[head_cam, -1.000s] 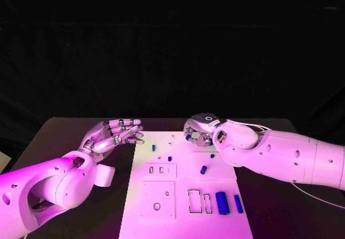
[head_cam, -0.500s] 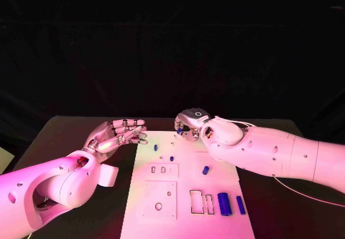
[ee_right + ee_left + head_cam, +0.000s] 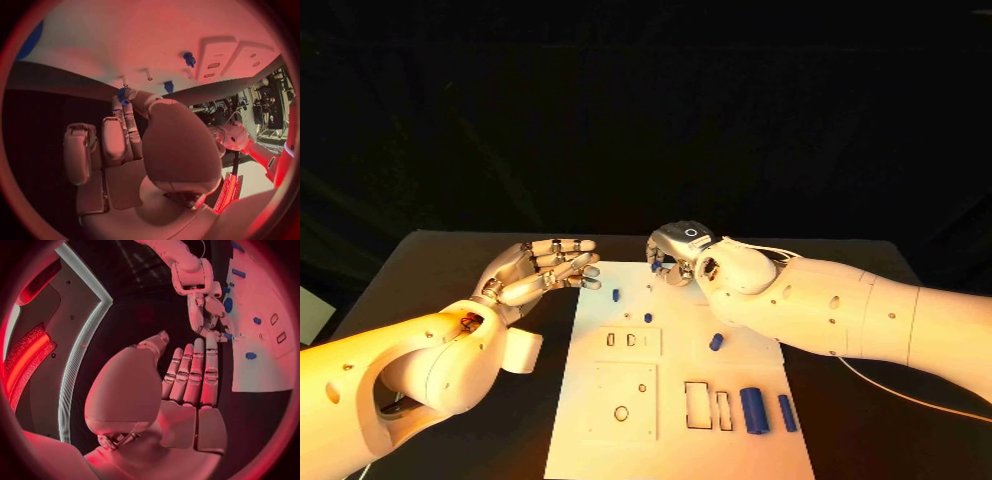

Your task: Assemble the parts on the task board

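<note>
right hand (image 3: 682, 255) has moved left along the far edge of the task board (image 3: 678, 400), fingers pinching a small blue part (image 3: 123, 95), likely carrying it toward a slot. left hand (image 3: 538, 272) waits beside the board, fingers extended, empty.

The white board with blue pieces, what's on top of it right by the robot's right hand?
The right robot hand pinches a small blue part over the white flat task board. The board beneath the hand is mostly bare.

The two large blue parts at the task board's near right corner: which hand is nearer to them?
Right. The right hand hovers over the board's far edge; the left hand hangs off the board's left side.
</note>
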